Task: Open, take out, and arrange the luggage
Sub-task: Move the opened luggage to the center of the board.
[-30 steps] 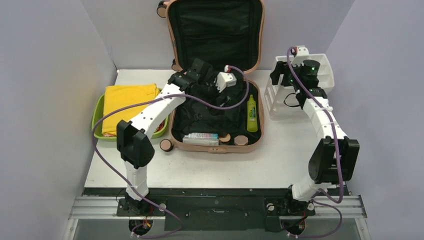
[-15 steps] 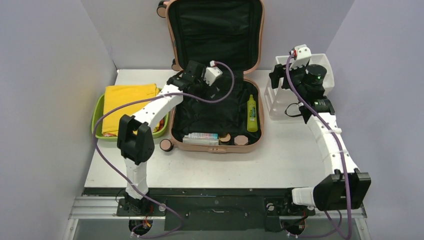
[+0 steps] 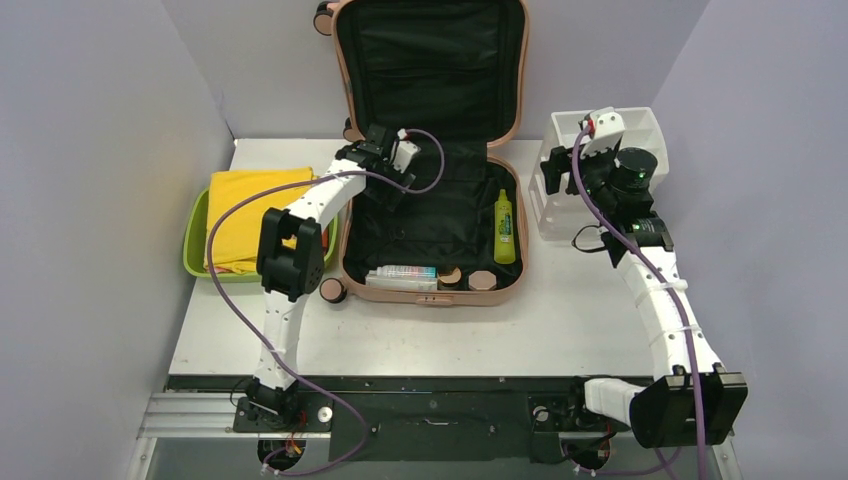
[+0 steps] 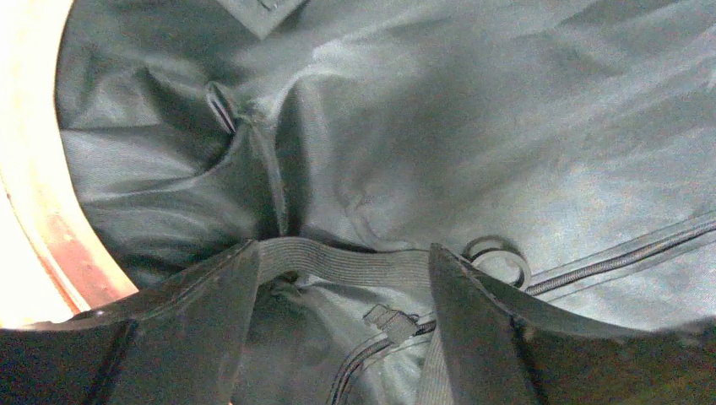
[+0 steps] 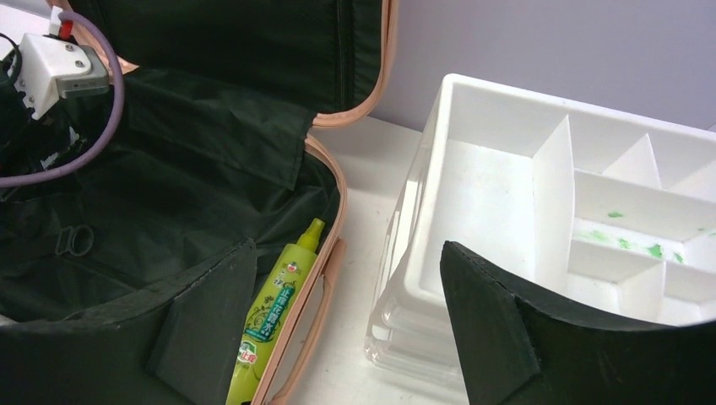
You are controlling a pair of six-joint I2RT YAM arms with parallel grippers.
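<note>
Left hand (image 4: 342, 257), right hand (image 5: 348, 253) agape.

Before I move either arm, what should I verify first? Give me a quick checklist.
1. The luggage is open: ok, its lid stands upright.
2. The left gripper is free of the lining: not ok; it is open, but an elastic strap crosses between its fingers.
3. The right gripper is empty: ok, open, nothing between its fingers.
4. The green bottle is reachable: ok, it lies uncovered along the right wall.
5. The white organizer is ready: ok, nothing shows in its big compartment.
6. Anything under the black lining: cannot tell.
</note>
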